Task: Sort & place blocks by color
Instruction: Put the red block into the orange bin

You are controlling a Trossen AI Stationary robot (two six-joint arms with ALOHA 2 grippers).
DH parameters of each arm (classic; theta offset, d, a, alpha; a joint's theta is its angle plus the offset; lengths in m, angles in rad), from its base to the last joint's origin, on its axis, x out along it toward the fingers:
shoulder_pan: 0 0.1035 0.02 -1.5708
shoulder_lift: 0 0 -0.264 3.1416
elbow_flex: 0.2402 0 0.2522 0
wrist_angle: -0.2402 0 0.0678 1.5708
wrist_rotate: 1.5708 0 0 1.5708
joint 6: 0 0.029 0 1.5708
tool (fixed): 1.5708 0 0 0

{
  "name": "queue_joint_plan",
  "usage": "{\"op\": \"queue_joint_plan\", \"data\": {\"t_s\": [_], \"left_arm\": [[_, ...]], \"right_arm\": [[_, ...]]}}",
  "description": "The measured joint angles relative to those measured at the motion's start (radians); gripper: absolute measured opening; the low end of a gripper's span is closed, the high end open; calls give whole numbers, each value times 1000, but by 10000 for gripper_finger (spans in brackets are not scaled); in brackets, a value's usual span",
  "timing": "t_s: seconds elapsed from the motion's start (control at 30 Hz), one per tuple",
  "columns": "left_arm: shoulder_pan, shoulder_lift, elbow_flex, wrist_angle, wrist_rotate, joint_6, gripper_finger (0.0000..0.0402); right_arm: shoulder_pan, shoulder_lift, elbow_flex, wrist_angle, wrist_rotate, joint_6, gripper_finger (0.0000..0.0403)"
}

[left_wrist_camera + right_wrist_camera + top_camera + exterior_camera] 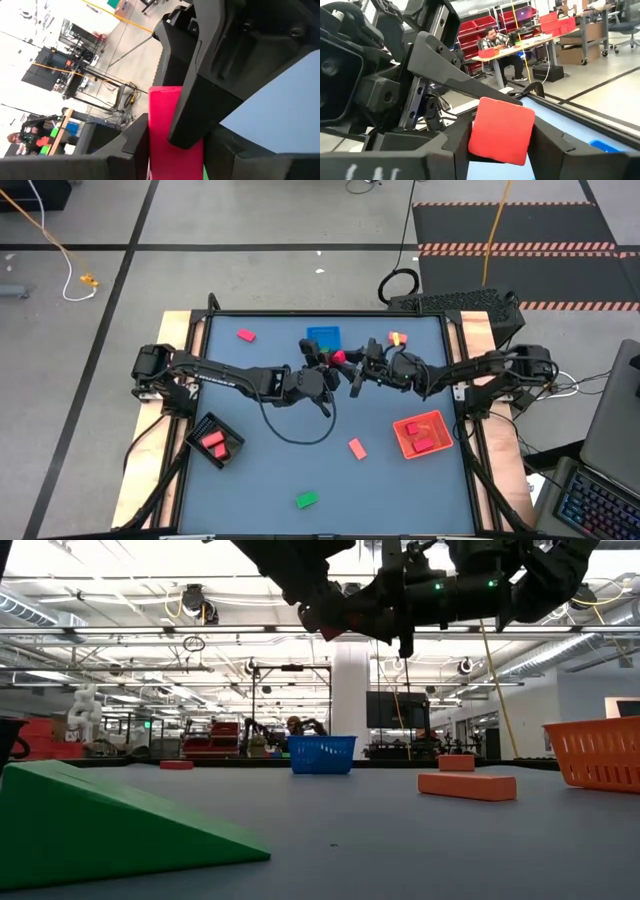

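Observation:
A pink-magenta block (338, 357) hangs high over the table's middle, just on the near side of the blue tray (323, 337), and both grippers meet at it. My left gripper (328, 367) reaches in from the table's left and my right gripper (351, 370) from the right; each is shut on the block. The low view shows the block (330, 632) far above the table top. Loose blocks lie flat on the table: pink (246, 335), salmon (357, 448), green (306, 500) and a small orange one (397, 338). My left gripper (172, 165) has the block's lower part (167, 145) pinched between its two fingers, coming level from the table's left. The block is lifted clear. The other gripper's finger (200, 110) lies over one face of it. My right gripper (502, 150) pinches the same block by its two opposite sides (500, 130), coming level from the table's right. The block stands clear of the table, its square face toward the camera. The left gripper's finger (465, 82) reaches its far edge.
A red tray (436, 442) holding pink blocks sits near the right edge; a black tray (199, 427) holding red blocks sits near the left edge. In the low view a green wedge (110, 820) lies close in front, a salmon block (467, 785) farther off. A person sits in the room beyond.

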Motion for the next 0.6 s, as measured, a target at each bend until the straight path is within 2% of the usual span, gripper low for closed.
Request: {"op": "queue_joint_plan", "data": {"t_s": [0.07,0.13,0.23,0.33,0.43,0.5,0.6], "left_arm": [[-2,0,0,0,-31,-5,163],[-6,0,0,-15,-108,-14,212],[-15,-23,0,-63,-202,-80,280],[-22,-66,1,-166,-215,-201,321],[-21,-108,0,-317,-179,-351,330],[-4,-145,0,-415,-123,-425,320],[33,-174,0,-459,-14,-467,295]], "right_arm": [[0,0,0,-2,-21,-39,140],[-3,0,-2,-9,-18,-71,120],[-5,-7,-4,-58,-17,-97,121],[-3,-56,-4,-182,-22,-100,121],[1,-138,-4,-382,-40,-94,121],[13,-206,-4,-495,-56,-90,121],[48,-315,-4,-673,-71,-80,121]]}}
